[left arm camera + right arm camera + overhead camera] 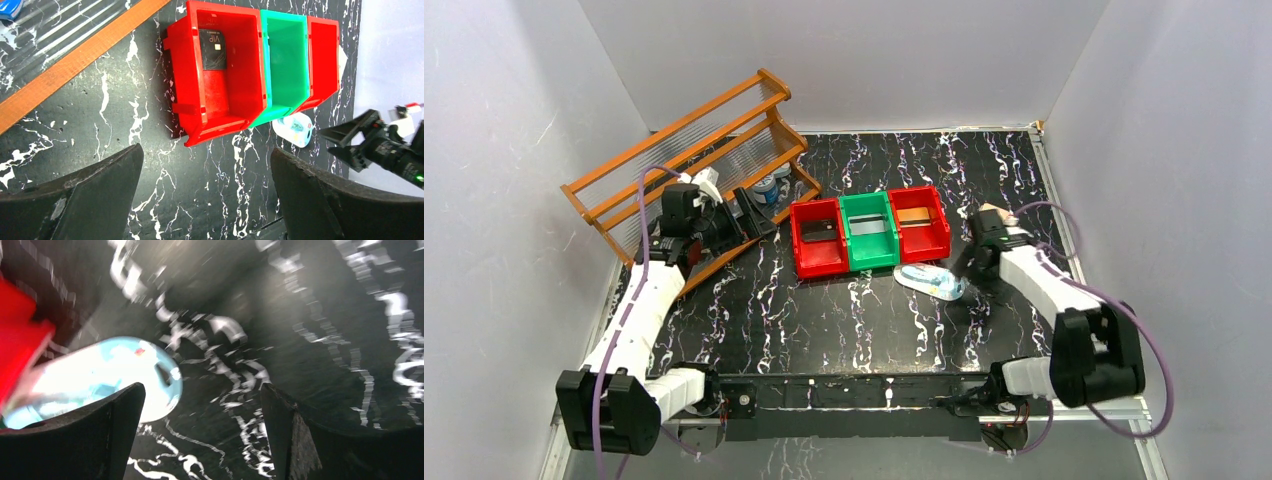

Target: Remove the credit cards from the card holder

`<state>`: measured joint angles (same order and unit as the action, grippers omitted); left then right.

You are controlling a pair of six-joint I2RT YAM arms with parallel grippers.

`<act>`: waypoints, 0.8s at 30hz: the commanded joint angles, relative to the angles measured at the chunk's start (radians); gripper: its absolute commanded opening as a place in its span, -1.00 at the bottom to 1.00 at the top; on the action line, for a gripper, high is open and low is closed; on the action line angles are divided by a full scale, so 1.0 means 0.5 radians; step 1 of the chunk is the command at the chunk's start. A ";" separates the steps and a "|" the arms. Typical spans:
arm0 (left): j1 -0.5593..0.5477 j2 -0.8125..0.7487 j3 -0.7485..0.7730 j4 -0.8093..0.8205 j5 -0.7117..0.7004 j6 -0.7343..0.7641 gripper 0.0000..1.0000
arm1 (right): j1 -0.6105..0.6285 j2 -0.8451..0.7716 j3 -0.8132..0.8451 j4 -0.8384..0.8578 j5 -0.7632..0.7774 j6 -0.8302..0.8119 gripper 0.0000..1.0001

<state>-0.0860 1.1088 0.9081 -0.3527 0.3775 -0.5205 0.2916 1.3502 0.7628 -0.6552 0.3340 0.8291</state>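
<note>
Three bins stand in a row: a red bin [817,262], a green bin [871,255] and a second red bin [924,245]. A dark card [817,230] lies in the left red bin and shows in the left wrist view [214,50] marked VIP. A silvery card [871,226] lies in the green bin and an orange card [913,214] in the right red bin. The tan card holder does not show clearly in any view. My left gripper [749,215] [207,200] is open and empty beside the rack. My right gripper [969,270] [202,435] is open and empty, low over the table.
A white-and-teal oval object [929,280] [100,380] lies in front of the bins, just left of my right gripper. A wooden rack [694,150] leans at the back left, with small items under it. Grey walls enclose the table.
</note>
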 commanded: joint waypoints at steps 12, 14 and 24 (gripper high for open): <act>0.021 -0.138 0.079 -0.080 -0.105 -0.063 0.97 | -0.280 -0.488 -0.031 0.497 -1.077 -0.176 0.70; 0.022 -0.137 0.083 -0.087 -0.100 -0.060 0.97 | -0.262 -0.405 -0.048 0.530 -1.135 -0.174 0.69; 0.022 -0.126 0.070 -0.103 -0.094 -0.052 0.97 | -0.133 -0.186 0.023 0.487 -1.118 -0.403 0.58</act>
<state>-0.0807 1.0676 0.9119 -0.3824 0.3225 -0.5434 0.1665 1.2480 0.7540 -0.4583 -0.1921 0.6884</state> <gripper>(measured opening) 0.983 0.795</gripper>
